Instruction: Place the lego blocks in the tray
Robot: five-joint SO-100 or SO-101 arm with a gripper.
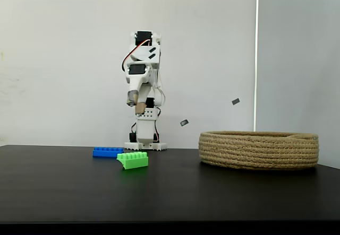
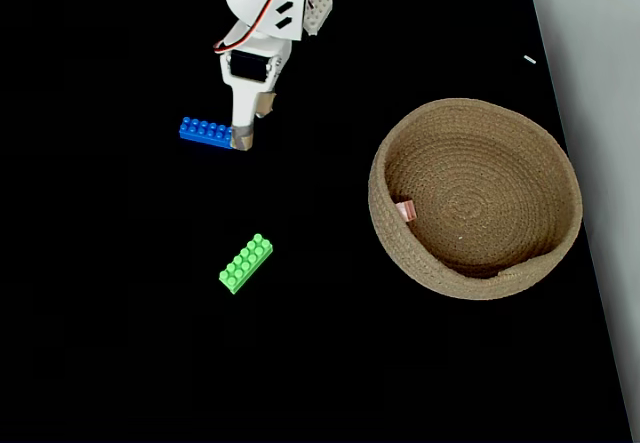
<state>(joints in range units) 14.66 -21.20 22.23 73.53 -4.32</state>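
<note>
Gripper [image 1: 136,103] hangs well above the table [image 1: 64,192] with its taped fingertips pointing down. In the top-down fixed view the tips [image 2: 248,128] sit over the right end of the blue brick [image 2: 205,131]. The side-on fixed view shows clear air between tips and brick, so nothing is held. The jaws are partly open, with a clear gap between the tips, and still opening.

Blue brick [image 1: 108,151] lies flat near the arm's base. Green brick [image 2: 246,263] lies nearer the camera in the side-on view [image 1: 133,160], lying flat at an angle, well apart from the blue one. Pink brick [image 2: 405,211] is already in the basket [image 2: 530,153], against its left inner wall. Basket [image 1: 258,150] stands to the right, well apart from both loose bricks.

Judgement: two of three bricks are still to be placed. The bricks look light, rigid and smooth, so they are likely to slip or pivot if pinched off-centre. The blue one is best taken across its narrow width near mid-length, jaws on the long side walls rather than the studs. The green one's angle may call for turning the jaws.
</note>
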